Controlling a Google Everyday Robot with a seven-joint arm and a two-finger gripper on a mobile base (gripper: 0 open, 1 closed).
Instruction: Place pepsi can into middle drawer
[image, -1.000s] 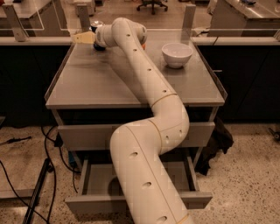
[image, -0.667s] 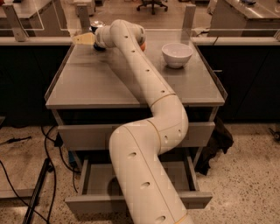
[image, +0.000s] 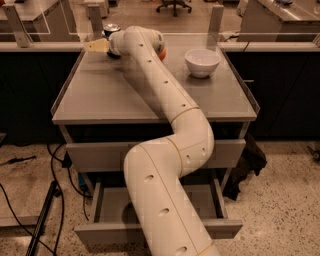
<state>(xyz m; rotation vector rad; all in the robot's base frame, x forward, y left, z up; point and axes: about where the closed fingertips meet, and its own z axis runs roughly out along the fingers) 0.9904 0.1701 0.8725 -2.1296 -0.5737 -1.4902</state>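
Note:
The pepsi can (image: 111, 30), dark with a silver top, stands at the far left back corner of the tabletop. My gripper (image: 97, 46) reaches out to that corner and lies just in front and to the left of the can, its wrist covering the can's lower part. I cannot see whether it touches the can. Low on the cabinet, the middle drawer (image: 102, 232) stands pulled open, and my arm hides much of its inside.
A white bowl (image: 202, 61) sits at the back right of the grey tabletop (image: 100, 95). An orange object (image: 161, 53) peeks out behind my arm. The upper drawer front (image: 95, 153) is closed. Cables (image: 55, 165) lie on the floor at left.

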